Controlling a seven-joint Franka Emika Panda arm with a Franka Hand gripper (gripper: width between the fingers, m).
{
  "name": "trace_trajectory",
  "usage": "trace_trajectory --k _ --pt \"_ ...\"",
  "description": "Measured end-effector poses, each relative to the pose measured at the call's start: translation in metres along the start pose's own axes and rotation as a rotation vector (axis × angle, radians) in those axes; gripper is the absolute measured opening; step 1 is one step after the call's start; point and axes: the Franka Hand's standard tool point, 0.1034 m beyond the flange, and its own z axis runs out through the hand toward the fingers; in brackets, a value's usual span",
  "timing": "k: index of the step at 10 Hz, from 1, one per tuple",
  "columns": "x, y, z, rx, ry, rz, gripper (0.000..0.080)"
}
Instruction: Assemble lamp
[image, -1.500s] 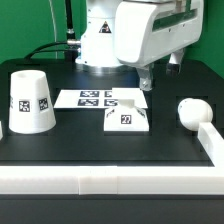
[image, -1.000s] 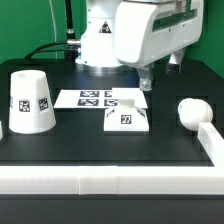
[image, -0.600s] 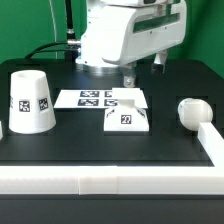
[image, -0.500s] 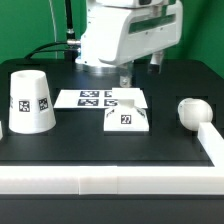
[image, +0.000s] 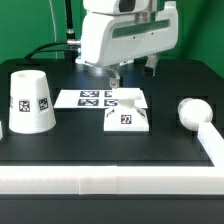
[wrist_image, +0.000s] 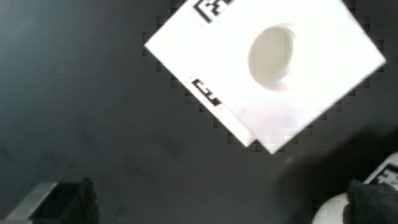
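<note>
The flat square lamp base (image: 127, 118) lies on the black table, just in front of the marker board (image: 95, 98). The tapered shade (image: 28, 102) stands at the exterior view's left. The round-topped bulb (image: 190, 112) rests at the exterior view's right. My gripper (image: 133, 72) hangs above and behind the base, open and empty. In the wrist view the base (wrist_image: 240, 95) shows with its oval hole (wrist_image: 274, 55) and a tag, and my gripper (wrist_image: 214, 205) has its dark fingertips (wrist_image: 54, 203) wide apart with only black table between them.
A white rail (image: 100, 180) (image: 210, 140) runs along the table's front edge and turns up at the exterior view's right beside the bulb. Black cables lie behind the arm at the back left.
My gripper has moved toward the exterior view's left, from behind the base's right corner to behind its middle, still open. The lamp parts have not moved.
</note>
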Motion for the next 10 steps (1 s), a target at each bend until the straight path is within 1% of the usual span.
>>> trace_trajectory --k 1,2,3,4,5,9,10 --pt "0.0 0.0 0.0 0.0 0.0 0.023 0.07" --pt "-0.004 -0.001 0.0 0.005 0.003 0.158 0.07" --pt "-0.012 -0.004 0.002 0.015 -0.004 0.265 0.07" --pt "-0.019 -0.009 0.009 0.017 -0.004 0.396 0.07" --pt "-0.024 -0.014 0.013 0.02 -0.01 0.44 0.07" --pt "-0.02 -0.018 0.014 0.051 -0.005 0.738 0.07" --pt "-0.025 -0.019 0.018 0.054 -0.014 0.802 0.07"
